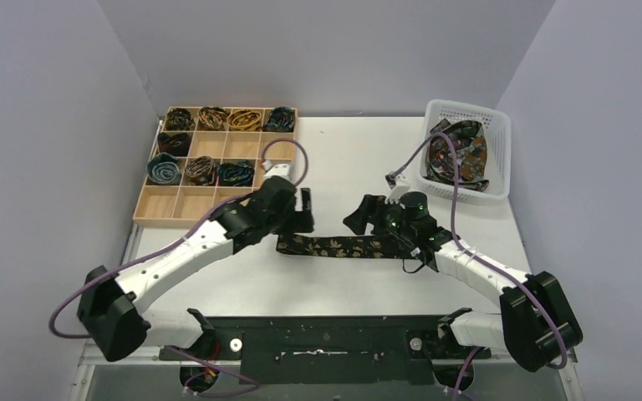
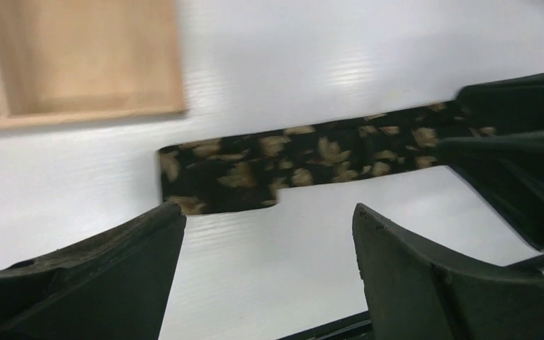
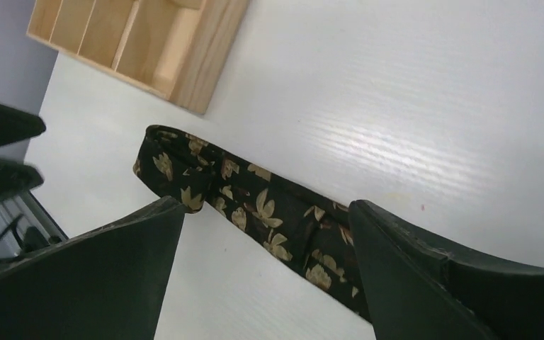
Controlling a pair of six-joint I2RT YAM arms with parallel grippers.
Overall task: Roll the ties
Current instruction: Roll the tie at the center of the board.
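Observation:
A black tie [image 1: 334, 246] with gold flowers lies flat as a folded strip on the white table, between my two grippers. My left gripper [image 1: 303, 214] hovers over its left end, open, with nothing between the fingers. In the left wrist view the tie [image 2: 290, 163] lies just beyond the open left gripper [image 2: 267, 212]. My right gripper [image 1: 363, 217] hangs over the strip's right part, open. In the right wrist view the tie [image 3: 255, 205] runs slantwise under the open right gripper [image 3: 265, 205], not gripped. Several rolled ties [image 1: 217, 118] sit in a wooden tray.
The compartmented wooden tray [image 1: 157, 209] stands at the back left and shows in both wrist views [image 2: 78, 64] [image 3: 184, 64]. A white basket [image 1: 468, 107] at the back right holds loose ties [image 1: 466, 157]. Cables loop above both wrists.

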